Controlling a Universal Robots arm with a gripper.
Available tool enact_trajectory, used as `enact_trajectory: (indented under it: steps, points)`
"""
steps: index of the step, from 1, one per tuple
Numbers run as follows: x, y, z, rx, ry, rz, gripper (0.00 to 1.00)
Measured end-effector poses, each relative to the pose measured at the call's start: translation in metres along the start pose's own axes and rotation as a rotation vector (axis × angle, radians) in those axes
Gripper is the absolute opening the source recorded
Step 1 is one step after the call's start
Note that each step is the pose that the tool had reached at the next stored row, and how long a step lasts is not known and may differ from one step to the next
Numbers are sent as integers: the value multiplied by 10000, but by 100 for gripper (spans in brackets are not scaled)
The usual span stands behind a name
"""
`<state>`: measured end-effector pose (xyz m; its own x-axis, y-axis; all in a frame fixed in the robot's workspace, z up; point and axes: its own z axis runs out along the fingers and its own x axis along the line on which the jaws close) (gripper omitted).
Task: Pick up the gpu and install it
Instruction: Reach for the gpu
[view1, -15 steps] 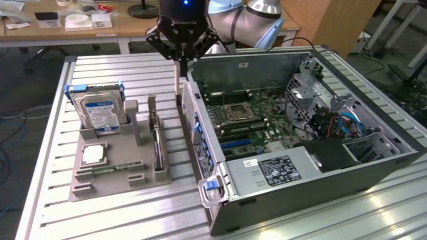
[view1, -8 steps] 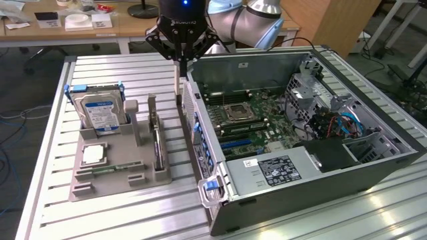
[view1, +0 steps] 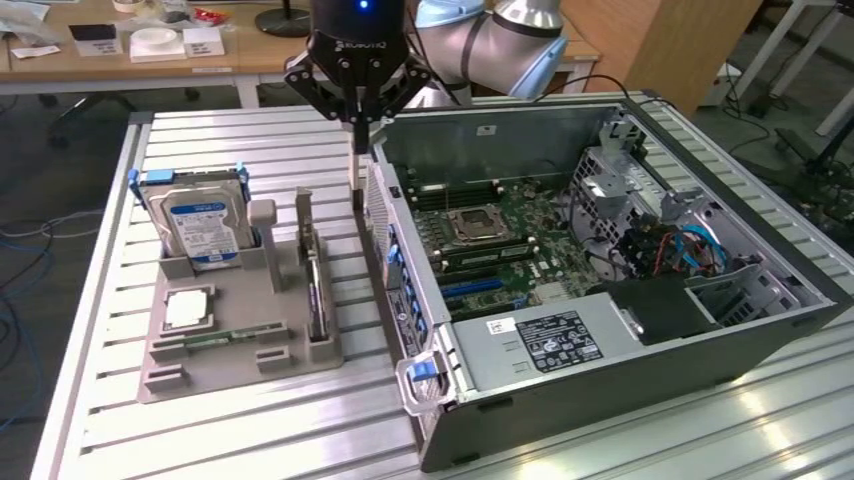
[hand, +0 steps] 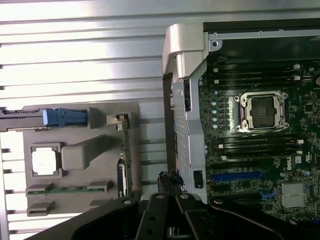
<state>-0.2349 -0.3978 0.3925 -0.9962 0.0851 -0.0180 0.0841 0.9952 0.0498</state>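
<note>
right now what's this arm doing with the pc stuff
The robot arm's gripper has its fingers shut on nothing. The gpu stands upright in the grey parts tray, beside the open computer case. The card is not yet seated on the motherboard inside the case. A hard drive stands in the tray.

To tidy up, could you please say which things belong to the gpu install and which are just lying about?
Job in hand: gpu, gripper, computer case.
Lying about: hard drive, processor, memory stick.
</note>
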Motion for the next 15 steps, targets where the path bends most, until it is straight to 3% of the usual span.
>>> enact_trajectory:
  steps: [15]
  points:
    - [141,-12,-2,1,0,-1,11]
